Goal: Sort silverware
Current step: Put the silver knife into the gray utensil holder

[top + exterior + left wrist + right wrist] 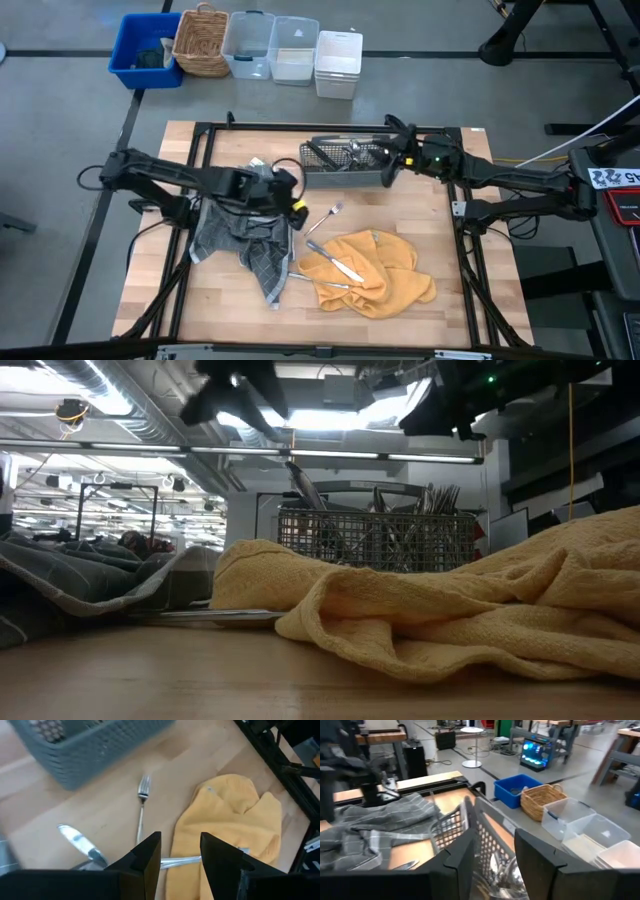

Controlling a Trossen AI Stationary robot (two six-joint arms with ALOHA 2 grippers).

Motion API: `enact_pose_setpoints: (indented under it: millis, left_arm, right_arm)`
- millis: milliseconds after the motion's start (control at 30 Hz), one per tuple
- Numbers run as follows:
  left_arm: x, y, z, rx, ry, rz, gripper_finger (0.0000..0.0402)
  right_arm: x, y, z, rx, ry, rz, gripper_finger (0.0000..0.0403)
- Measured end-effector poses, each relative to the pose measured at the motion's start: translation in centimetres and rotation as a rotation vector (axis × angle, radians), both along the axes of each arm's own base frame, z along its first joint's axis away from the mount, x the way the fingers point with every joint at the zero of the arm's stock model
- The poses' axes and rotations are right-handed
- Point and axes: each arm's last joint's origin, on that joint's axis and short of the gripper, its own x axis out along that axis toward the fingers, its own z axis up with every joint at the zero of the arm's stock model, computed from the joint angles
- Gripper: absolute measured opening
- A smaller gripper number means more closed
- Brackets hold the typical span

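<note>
Silverware lies loose on the wooden table: a fork (142, 795), a knife (80, 842) and a piece (181, 862) half on the yellow towel (230, 820). Another knife (335, 260) rests on that towel. More silverware (505, 876) stands in the grey mesh caddy (345, 165). My left gripper (180, 855) hangs open above the table near the fork, with nothing between its fingers. My right gripper (492, 860) is open above the caddy's right end (390, 160), with nothing held.
A crumpled grey checked towel (245, 240) lies on the table's left half under my left arm. Beyond the far edge stand a blue bin (147, 50), a wicker basket (202, 42) and several clear and white tubs (290, 52). Black frame rails (200, 160) border the table.
</note>
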Motion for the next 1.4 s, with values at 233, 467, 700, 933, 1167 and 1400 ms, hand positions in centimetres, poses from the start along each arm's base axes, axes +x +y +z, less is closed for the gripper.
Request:
enact_pose_setpoints:
  millis: [233, 467, 700, 933, 1167, 1400]
  left_arm:
    - [3.2, -0.7, -4.5, -0.094, 0.117, -0.033, 0.0127]
    - [4.8, -2.5, -8.3, -0.202, 0.249, -0.222, 0.0127]
    - [5.0, -5.9, -9.9, -0.124, 0.29, -0.555, 0.0127]
    - [4.3, -10.6, -10.7, -0.014, 0.264, -0.81, 0.0127]
    - [5.0, -13.9, -12.7, 0.131, 0.172, -0.948, 0.0127]
    - [6.0, -12.7, -15.1, 0.207, 0.239, -0.856, 0.0127]
  right_arm:
    - [-0.1, 0.1, -0.4, 0.02, 0.041, 0.029, 0.0141]
    - [-0.2, 0.1, -0.8, 0.034, 0.085, 0.029, 0.0141]
    - [-0.2, 0.2, -0.9, 0.037, 0.095, 0.029, 0.0141]
    - [-0.2, 0.3, -1.0, 0.049, 0.1, 0.06, 0.014]
    - [-0.2, 0.3, -1.1, 0.055, 0.104, 0.079, 0.014]
    - [-0.2, 0.3, -1.1, 0.056, 0.106, 0.079, 0.014]
